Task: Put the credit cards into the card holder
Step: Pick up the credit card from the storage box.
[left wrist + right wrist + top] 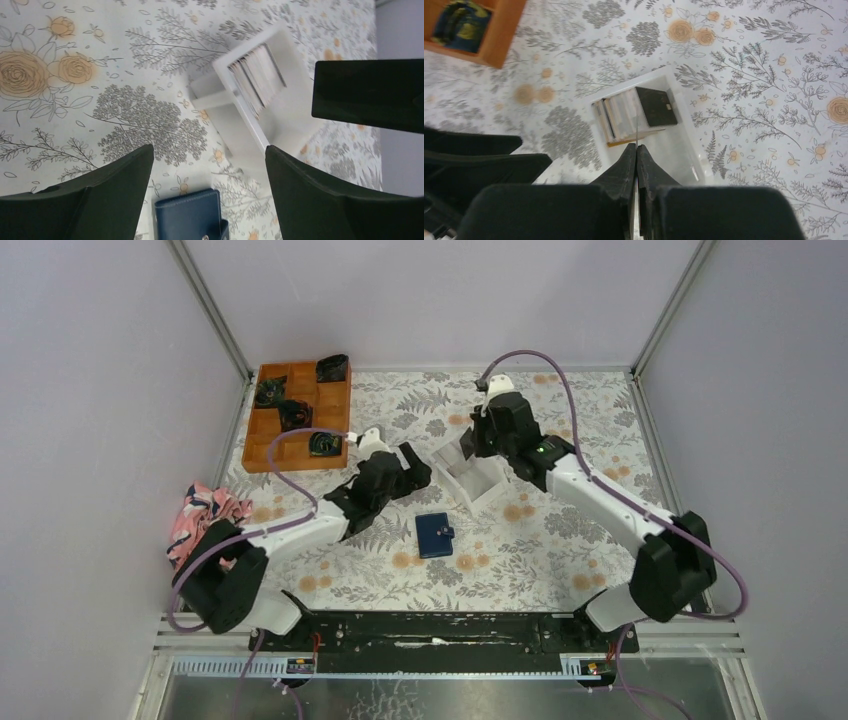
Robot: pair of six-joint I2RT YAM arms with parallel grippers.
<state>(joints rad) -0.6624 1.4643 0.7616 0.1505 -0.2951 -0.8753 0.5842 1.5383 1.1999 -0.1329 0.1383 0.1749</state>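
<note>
On my right wrist feed the right gripper [636,146] has its two fingers pressed together over the white box [684,150], and a thin pale line runs out from between the tips: a single card [636,130] seen edge-on, pinched there as far as I can judge. Below it the rest of the credit cards [619,117] stand on edge in a row inside the box, with a dark card [655,106] leaning at the end of the row. The left gripper [209,150] is spread wide and holds nothing; it hangs above the floral tablecloth [560,530], just beside the box on its left in the overhead view. The card holder [434,535] lies flat and folded shut on the cloth, dark blue side up, on the near side of the box and between the two arms; the left wrist feed shows it [190,215] low between the open fingers. The orange tray [268,448] sits at the far left corner, and a pink cloth [205,512] lies by the left arm's base
</note>
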